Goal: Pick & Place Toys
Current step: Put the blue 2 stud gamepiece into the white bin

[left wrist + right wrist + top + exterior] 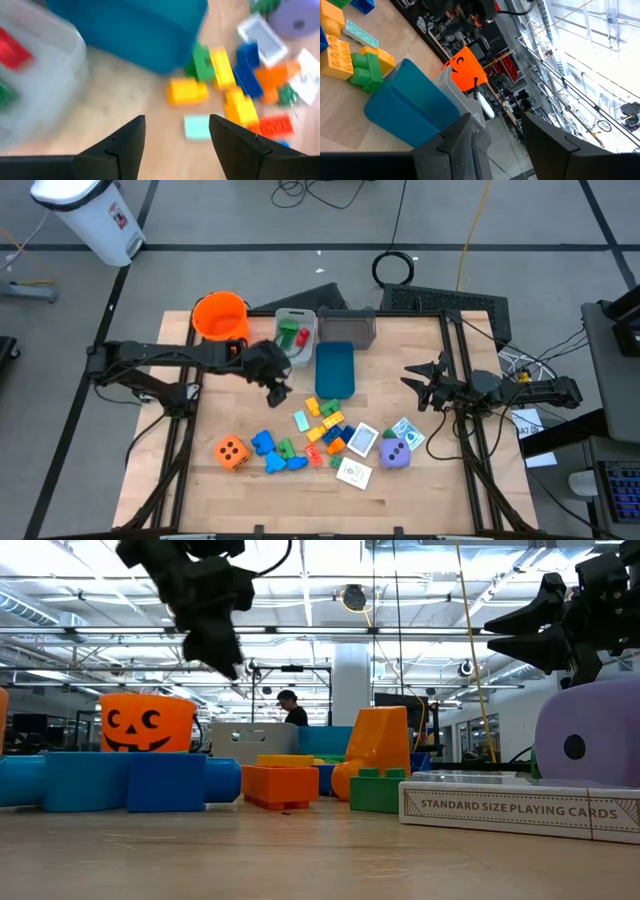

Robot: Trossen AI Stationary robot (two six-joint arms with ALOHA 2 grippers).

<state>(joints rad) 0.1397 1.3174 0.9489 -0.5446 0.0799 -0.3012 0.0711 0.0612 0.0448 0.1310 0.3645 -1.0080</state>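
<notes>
Blue is the landmark colour here: the blue bin sits open and, as far as the high view shows, with nothing in it, while the toys lie scattered on the wooden table on its near side. The left gripper hangs above the bare wood just beside the bin's near left corner, its fingers spread and carrying nothing. Its wrist view looks down between the two dark fingers at a pale teal brick and a yellow block, though that picture is smeared, so I cannot tell from it which piece is the target. The step in hand looks like the reach for a pick. Next it calls for lowering over one piece, straddling it squarely and closing without nudging its neighbours.

Most of the small blocks cluster tight, several touching: yellow, blue, green, orange and red. An orange dotted die lies well to the left of that cluster, a purple die to its right, with flat picture cards just beside it. A clear bin left of the blue one already holds a green and a red piece.

The right gripper waits well to the right of the blue bin, fingers parted and bare.
</notes>
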